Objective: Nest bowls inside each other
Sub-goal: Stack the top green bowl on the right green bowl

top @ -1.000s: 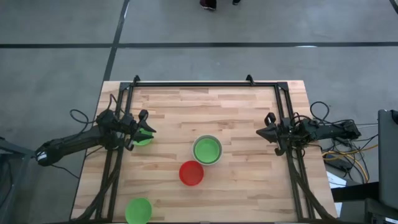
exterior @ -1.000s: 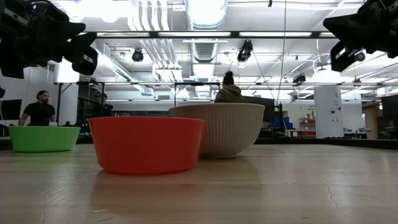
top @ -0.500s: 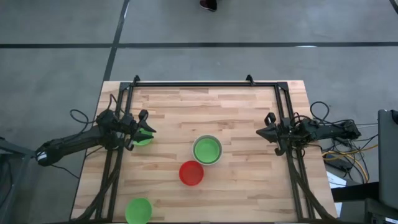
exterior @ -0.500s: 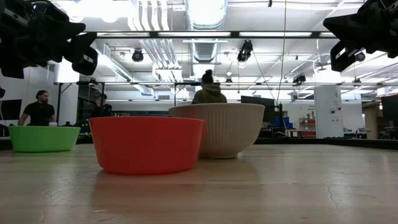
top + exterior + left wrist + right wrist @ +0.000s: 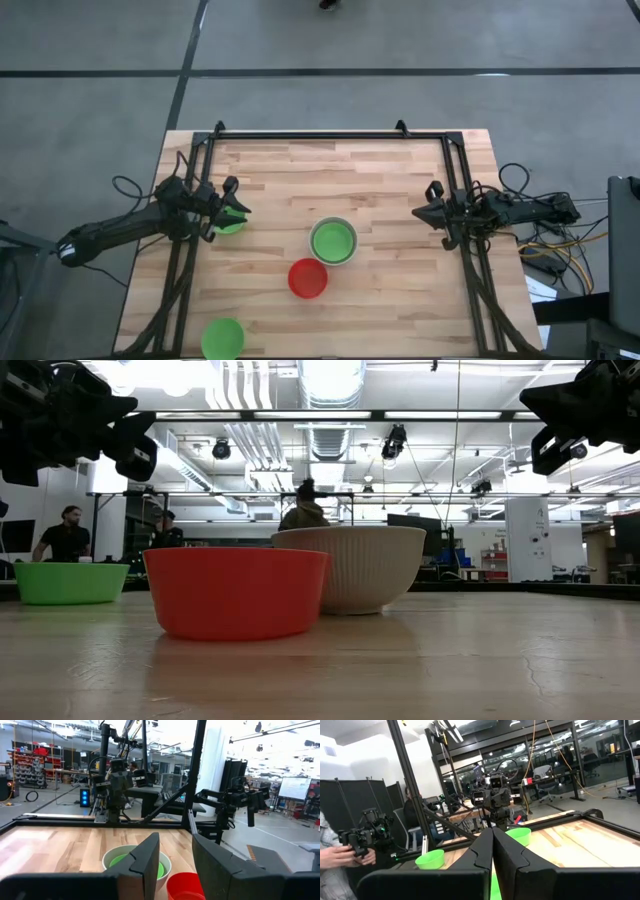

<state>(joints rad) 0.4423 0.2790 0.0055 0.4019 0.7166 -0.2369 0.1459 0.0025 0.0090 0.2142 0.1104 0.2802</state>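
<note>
Wooden table (image 5: 380, 180), seated person (image 5: 64, 535)

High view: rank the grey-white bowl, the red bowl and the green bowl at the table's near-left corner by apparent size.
1. Grey-white bowl, with a green bowl nested inside: largest.
2. Red bowl and corner green bowl: look about alike, so I won't rank them.

I find no legible text, label, brand, number or sign in any of my views. The monitor (image 5: 295, 787) far off in the room, seen from my left wrist, shows only a pale display with nothing I can read. The shelving (image 5: 30, 762) at that room's other side holds red and dark items whose markings are too small to make out.
</note>
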